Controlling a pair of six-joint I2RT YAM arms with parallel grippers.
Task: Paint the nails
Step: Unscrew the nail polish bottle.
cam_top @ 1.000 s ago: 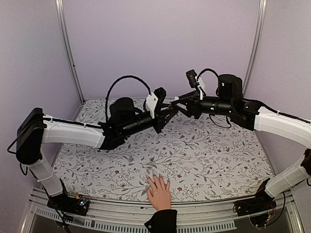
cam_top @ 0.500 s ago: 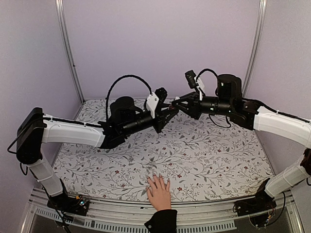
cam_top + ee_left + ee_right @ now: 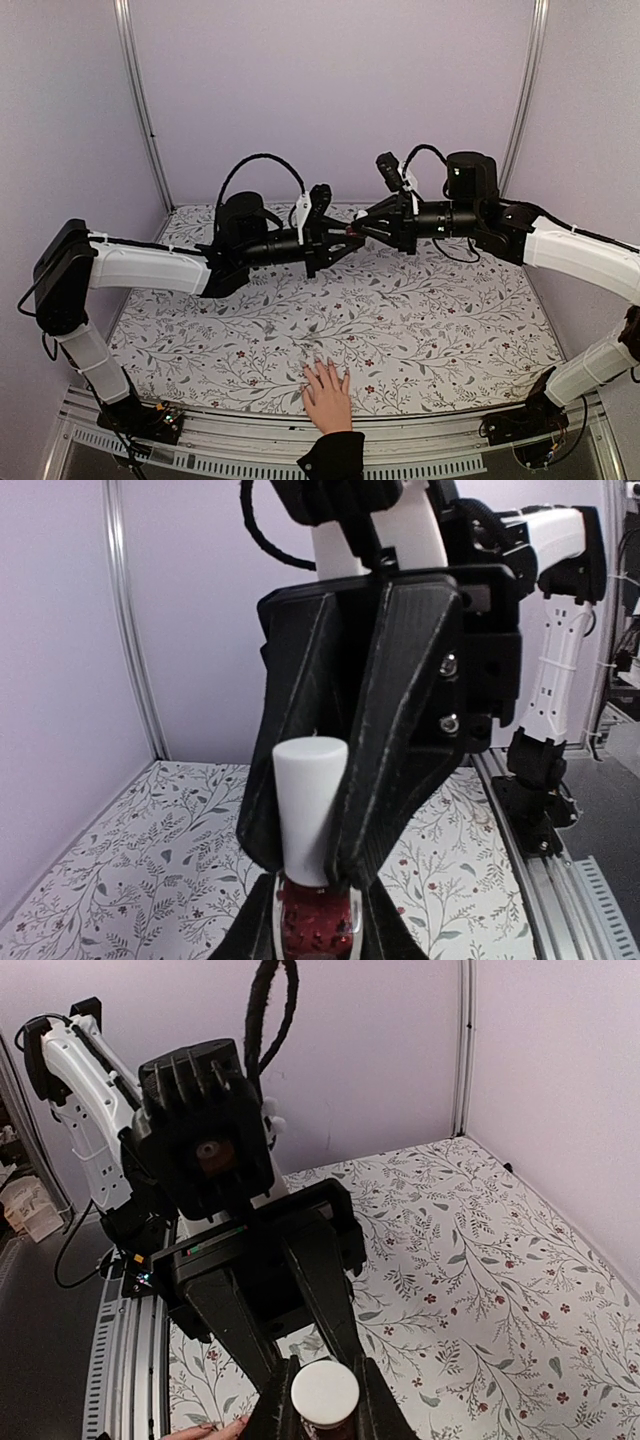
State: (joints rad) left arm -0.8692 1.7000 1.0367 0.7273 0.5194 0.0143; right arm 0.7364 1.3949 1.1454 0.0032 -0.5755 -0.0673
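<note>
Your two arms meet in mid-air over the far half of the floral worktop [image 3: 440,330], their tips touching the same small object. Your left end effector [image 3: 316,936] is closed on a dark-red bottle [image 3: 318,920]; in the left wrist view the bottle sits upright between the two fingers at the bottom of the picture. Your right end effector [image 3: 325,1410] is closed narrowly on the bottle's white cap [image 3: 310,805]. It comes at the cap from the cap's top end, with one black finger on each side. In the right wrist view you look end-on at the round top of the cap, clamped between the right fingers, with the left arm's wrist just behind it. The cap sits on the bottle, and you cannot tell whether it is loosened.

The nails [image 3: 321,362] are well apart from all this. They tip the fingers of a hand [image 3: 327,395] lying flat, palm down, at the near edge of the worktop, between the two arm bases. The fingers are slightly spread and point toward the back wall. A black sleeve cuff [image 3: 333,455] lies over the frame rail below the hand. The nails are too small in the top view for you to tell whether any of them carries polish. Neither end effector is near the hand; both hang high above the worktop's middle.
</note>
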